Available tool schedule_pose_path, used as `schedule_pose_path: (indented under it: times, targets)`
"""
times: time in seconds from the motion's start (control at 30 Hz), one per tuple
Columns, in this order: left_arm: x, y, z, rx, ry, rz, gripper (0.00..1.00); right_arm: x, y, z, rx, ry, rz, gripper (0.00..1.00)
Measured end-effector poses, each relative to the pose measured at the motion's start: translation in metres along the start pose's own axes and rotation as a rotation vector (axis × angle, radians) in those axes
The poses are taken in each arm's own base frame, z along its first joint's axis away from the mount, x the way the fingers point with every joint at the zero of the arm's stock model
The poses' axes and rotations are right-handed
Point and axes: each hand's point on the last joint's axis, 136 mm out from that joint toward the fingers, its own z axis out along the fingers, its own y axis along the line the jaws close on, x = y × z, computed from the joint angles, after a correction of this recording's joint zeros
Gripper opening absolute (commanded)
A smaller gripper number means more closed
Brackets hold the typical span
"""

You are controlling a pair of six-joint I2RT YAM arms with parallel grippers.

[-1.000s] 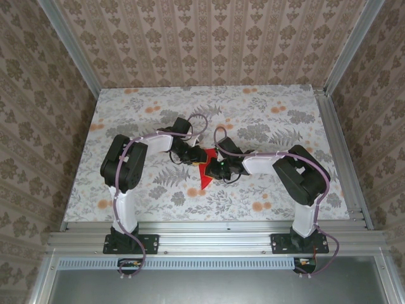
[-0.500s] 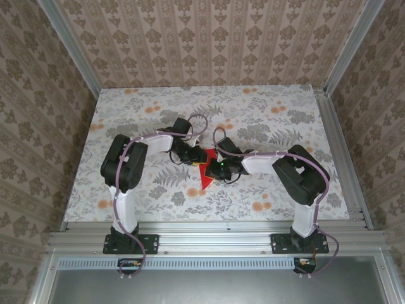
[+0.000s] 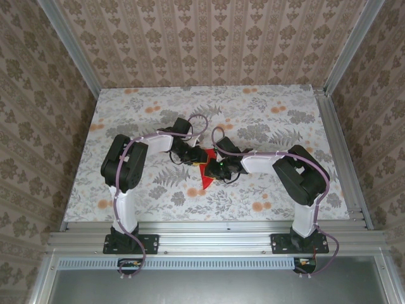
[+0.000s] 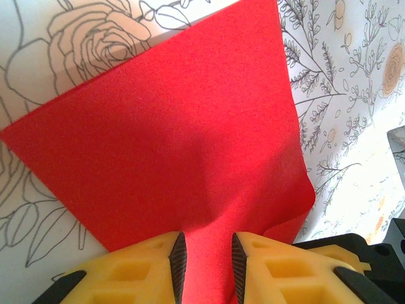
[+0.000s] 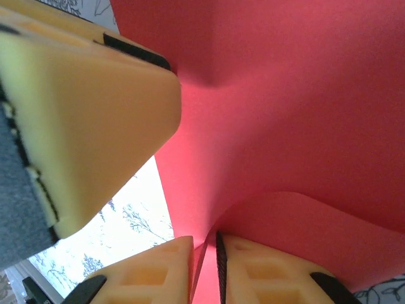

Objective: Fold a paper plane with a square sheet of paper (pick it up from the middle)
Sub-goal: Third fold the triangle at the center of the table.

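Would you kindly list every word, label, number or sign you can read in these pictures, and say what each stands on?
None: there is no readable text anywhere.
The red sheet of paper is plain and unmarked.
The table cover has flower and leaf prints, no lettering.
The wallpaper has a repeating ornament, no lettering.

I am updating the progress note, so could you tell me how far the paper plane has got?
Done: both hands are on the sheet of paper. In hand: the left hand is part open over it, and the right hand has a curled part between its fingers. Left: the wrist views show no sharp crease and no dart shape, so most folding seems to remain.
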Motion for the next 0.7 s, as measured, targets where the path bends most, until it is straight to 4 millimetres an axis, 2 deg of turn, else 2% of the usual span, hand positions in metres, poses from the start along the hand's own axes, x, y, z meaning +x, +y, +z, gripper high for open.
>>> schedule_pose_path:
  times: [0.27,0.7]
  targets:
    - [0.0001,-0.0001,0.0000,0.001,0.001,0.001,0.30,0.0001,0.0030,-0.0001,-0.001,0.000,-0.025,0.34]
    - [0.0002,-0.0005,-0.0001,0.000,0.002,0.001,0.31,0.0001,0.0074,0.0001,-0.013,-0.001,-0.033,0.40]
